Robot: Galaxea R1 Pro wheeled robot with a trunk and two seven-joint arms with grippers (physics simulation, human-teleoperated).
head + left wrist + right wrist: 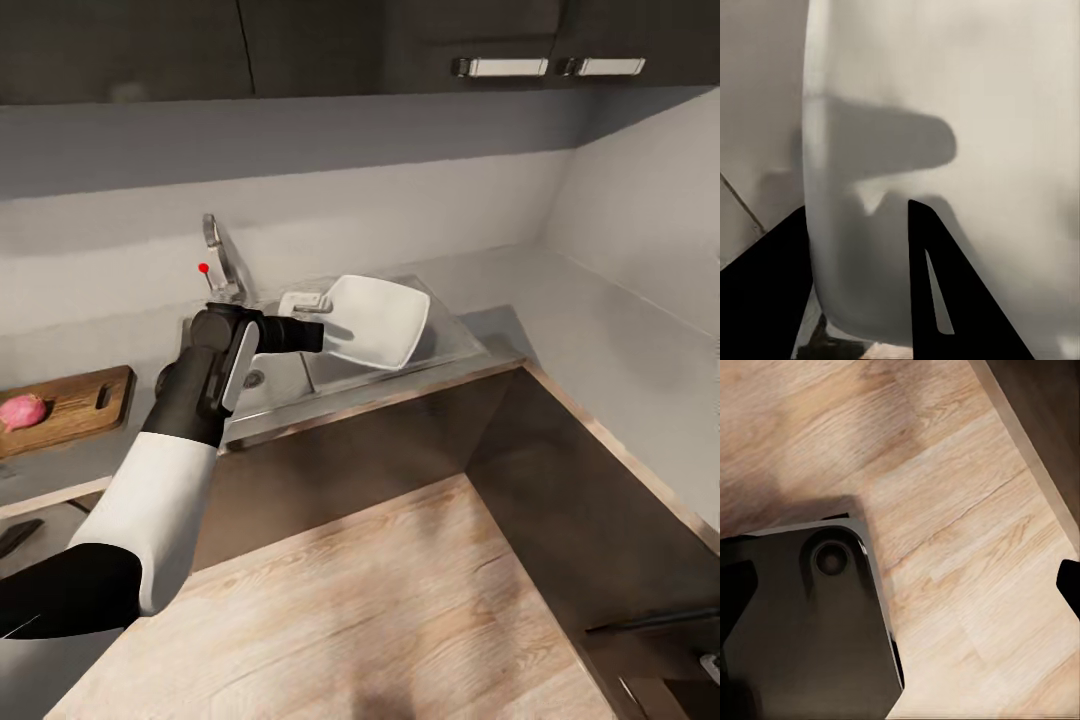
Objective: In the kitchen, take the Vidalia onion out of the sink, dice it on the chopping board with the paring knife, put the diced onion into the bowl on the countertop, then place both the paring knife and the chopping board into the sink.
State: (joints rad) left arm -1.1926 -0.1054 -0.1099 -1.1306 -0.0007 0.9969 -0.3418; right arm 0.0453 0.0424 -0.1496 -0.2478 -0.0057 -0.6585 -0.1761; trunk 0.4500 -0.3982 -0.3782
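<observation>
While your left gripper (325,335) clamps the shallow white square bowl (380,320) by its rim, it tilts over the grey steel sink (275,380).
Onion: small pinkish-red Vidalia onion (22,410) sits on the brown wooden chopping board (75,405), left of the sink.
Right claw: empty.

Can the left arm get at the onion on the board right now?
Probably not yet: the left gripper is shut on the bowl over the sink; the Vidalia onion lies unobstructed on the chopping board.

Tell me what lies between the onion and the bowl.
In the head view, the left gripper, holding the bowl, and the sink lie between it and the onion.
</observation>
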